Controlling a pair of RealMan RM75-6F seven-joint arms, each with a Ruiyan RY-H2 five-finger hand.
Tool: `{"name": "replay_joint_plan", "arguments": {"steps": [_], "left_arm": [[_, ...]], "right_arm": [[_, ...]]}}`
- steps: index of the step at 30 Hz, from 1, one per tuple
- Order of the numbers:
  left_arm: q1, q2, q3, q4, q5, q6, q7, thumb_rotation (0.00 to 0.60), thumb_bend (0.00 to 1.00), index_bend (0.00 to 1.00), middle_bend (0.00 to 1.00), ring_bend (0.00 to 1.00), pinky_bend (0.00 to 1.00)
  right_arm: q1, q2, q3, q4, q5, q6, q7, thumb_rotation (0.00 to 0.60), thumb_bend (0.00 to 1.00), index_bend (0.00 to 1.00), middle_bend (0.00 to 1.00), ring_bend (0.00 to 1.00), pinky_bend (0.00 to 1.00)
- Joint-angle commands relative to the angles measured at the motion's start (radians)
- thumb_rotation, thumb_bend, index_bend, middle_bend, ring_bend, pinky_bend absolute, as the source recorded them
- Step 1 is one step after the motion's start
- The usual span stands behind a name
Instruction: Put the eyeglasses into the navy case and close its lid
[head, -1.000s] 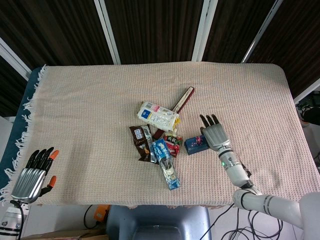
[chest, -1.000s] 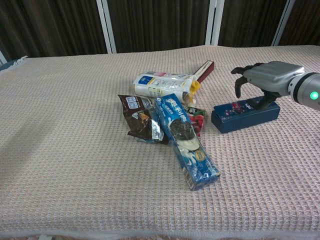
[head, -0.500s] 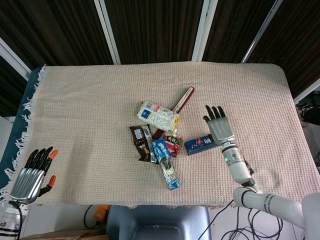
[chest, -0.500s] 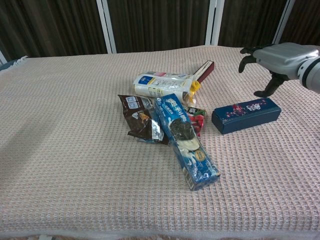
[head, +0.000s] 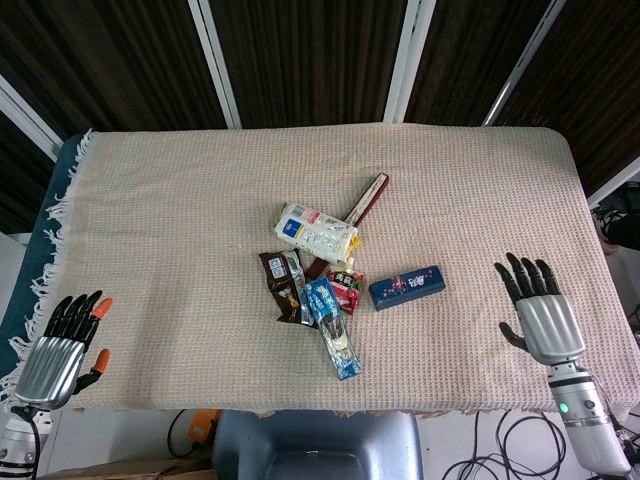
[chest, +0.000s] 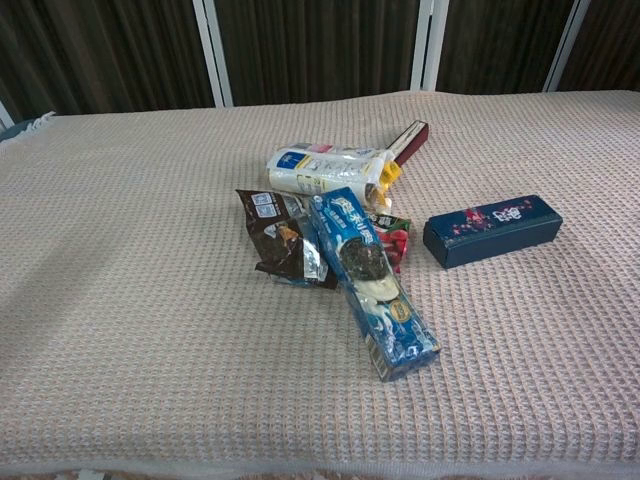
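Navy case (chest: 491, 229) is lying lid-down and shut on the bench (head: 150, 200), right of the snack pile (chest: 335, 240). Eyeglasses aren't being seen, probably inside. Right hand (head: 541, 316) and left hand (head: 62, 345) are being held wide, empty, well apart. Task looks finished; nothing further is being called for.

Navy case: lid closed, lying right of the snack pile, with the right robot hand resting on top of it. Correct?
Not quite. The navy case is closed and right of the snack pile, but the right robot hand is off it, open near the table's right edge, as the head view shows.
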Motion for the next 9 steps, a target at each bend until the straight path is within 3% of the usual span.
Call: {"name": "replay_joint_plan", "arguments": {"steps": [1, 5, 9], "left_arm": [[0.003, -0.011, -0.002, 0.006, 0.007, 0.01, 0.017, 0.6, 0.42, 0.0, 0.0, 0.0, 0.03], [0.003, -0.016, -0.007, -0.003, -0.004, 0.006, 0.038, 0.6, 0.42, 0.0, 0.0, 0.0, 0.02], [-0.006, -0.02, -0.013, -0.013, 0.002, 0.002, 0.04, 0.6, 0.41, 0.0, 0.0, 0.0, 0.02]], "right_arm": [[-0.125, 0.01, -0.043, 0.047, -0.081, 0.15, 0.14, 0.6, 0.36, 0.12, 0.0, 0.0, 0.0], [-0.157, 0.024, -0.018, 0.084, -0.1, 0.19, 0.207, 0.6, 0.36, 0.1, 0.0, 0.0, 0.0], [-0.165, 0.029, -0.009, 0.103, -0.101, 0.159, 0.217, 0.6, 0.36, 0.1, 0.0, 0.0, 0.0]]}}
